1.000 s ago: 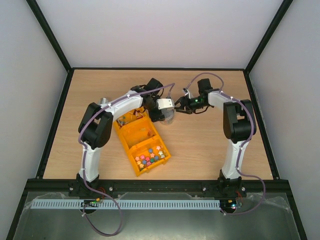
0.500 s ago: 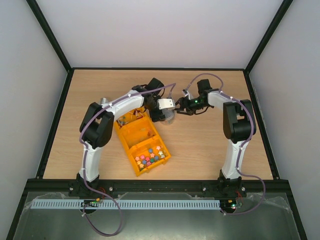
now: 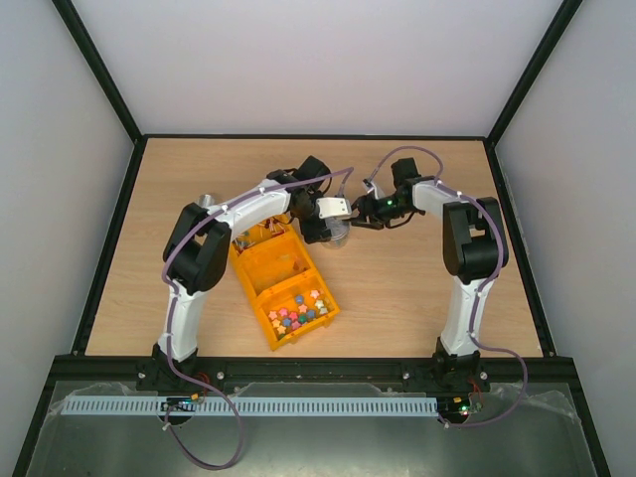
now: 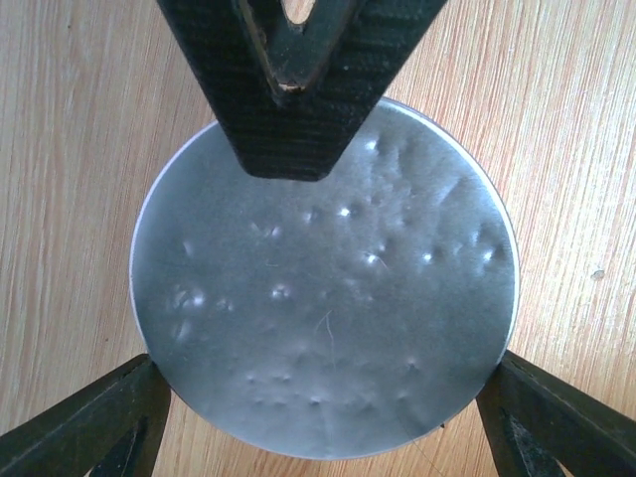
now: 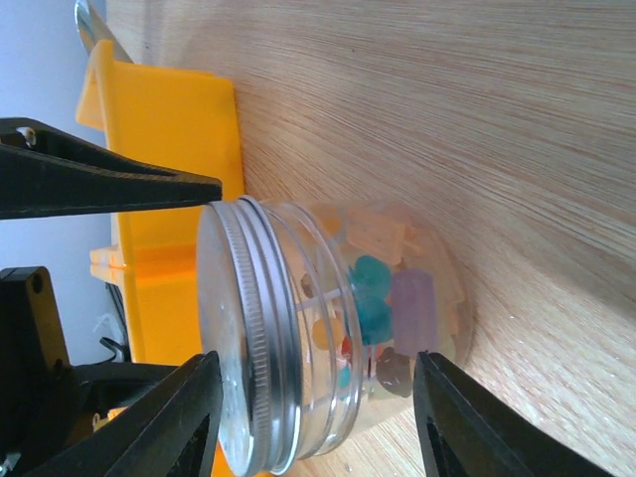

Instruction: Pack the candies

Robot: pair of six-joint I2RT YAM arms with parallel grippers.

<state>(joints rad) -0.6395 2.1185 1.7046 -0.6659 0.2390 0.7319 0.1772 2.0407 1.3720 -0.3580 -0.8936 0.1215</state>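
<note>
From above, the left arm arcs from its base over an orange plastic tray with compartments (image 3: 278,266). Its left hand (image 3: 335,229) points down onto a small clear round jar (image 3: 339,238), which stands on the wooden tabletop (image 3: 417,288) just past the tray's far right corner. The right arm bends inward, with the right hand (image 3: 361,215) held level just beside the jar. Small multicoloured candies (image 3: 298,311) lie jumbled in the tray's nearest compartment, pointing no common way.

In the left wrist view, the jar's round silver metal lid (image 4: 328,318) faces straight up. The left hand's fingers (image 4: 89,422) sit against opposite edges of the lid, grasping it.

In the right wrist view, the jar stands upright with its lid on and holds blue-green, lilac and orange candies (image 5: 373,298). The right hand's fingers (image 5: 169,427) stand apart, one by the lid and one by the base. Whether they touch the jar cannot be told.
</note>
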